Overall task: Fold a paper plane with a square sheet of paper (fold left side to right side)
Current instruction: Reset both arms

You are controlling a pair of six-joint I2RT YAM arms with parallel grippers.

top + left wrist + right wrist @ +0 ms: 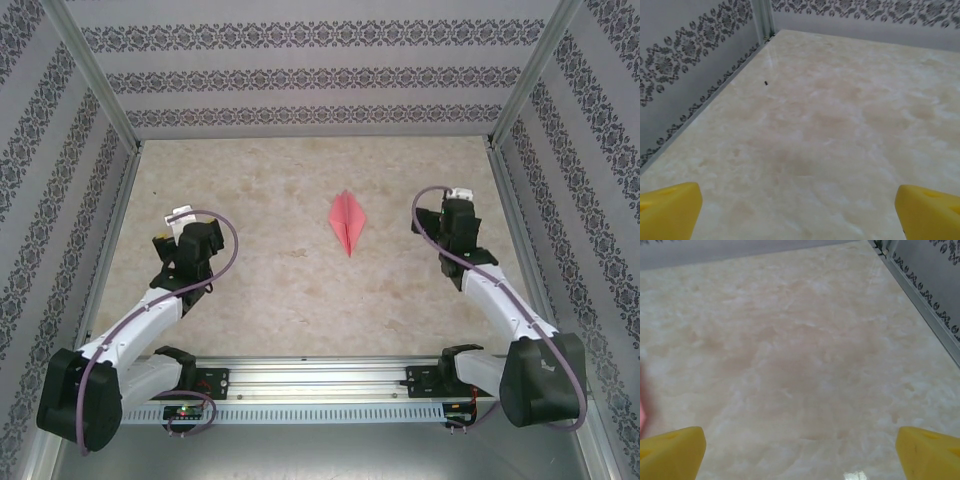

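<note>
The square sheet of paper lies folded into a small pink-red paper plane [347, 222], a narrow dart with a centre crease, flat on the table a little right of centre and pointing toward the near edge. My left gripper [181, 216] hovers well to its left, open, its yellow fingertips [667, 210] wide apart over bare table with nothing between them. My right gripper [458, 198] sits to the right of the plane, also open and empty, with a yellow fingertip [927, 452] at each lower corner of the right wrist view. A pink sliver [641, 415] shows at that view's left edge.
The marble-patterned table [260, 290] is enclosed by patterned walls with metal frame posts [95, 75] at the back corners. A wall runs close along the left [685, 95] and another along the right [930, 305]. A mounting rail [320, 375] spans the near edge.
</note>
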